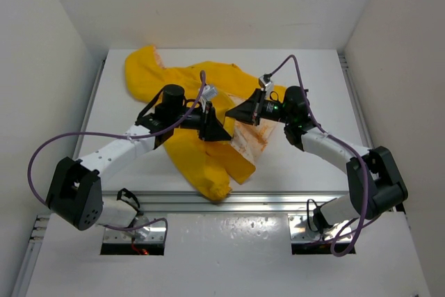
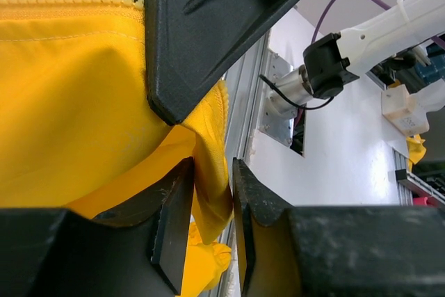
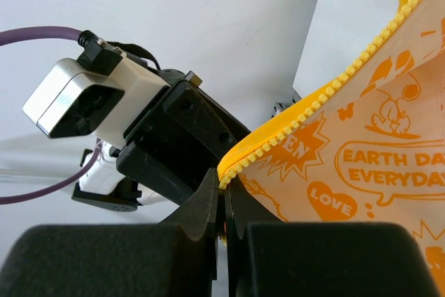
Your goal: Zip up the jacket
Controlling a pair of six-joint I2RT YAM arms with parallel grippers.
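Observation:
The yellow jacket [image 1: 182, 83] lies crumpled on the white table [image 1: 313, 165], hood at the far left and one part hanging toward the near edge. Its cream lining with orange print [image 1: 247, 138] shows in the middle. My left gripper [image 1: 215, 129] is part open around a fold of the jacket's yellow front edge [image 2: 208, 172]. My right gripper [image 1: 238, 112] is shut on the other front edge, right at the yellow zipper teeth [image 3: 334, 81], with the printed lining [image 3: 368, 172] beside it. The two grippers nearly touch, tip to tip. No zipper slider shows.
An aluminium rail [image 1: 264, 199] runs along the table's near edge, with the arm bases just in front of it. White walls close in the table at left, right and back. Purple cables [image 1: 42, 151] loop beside both arms.

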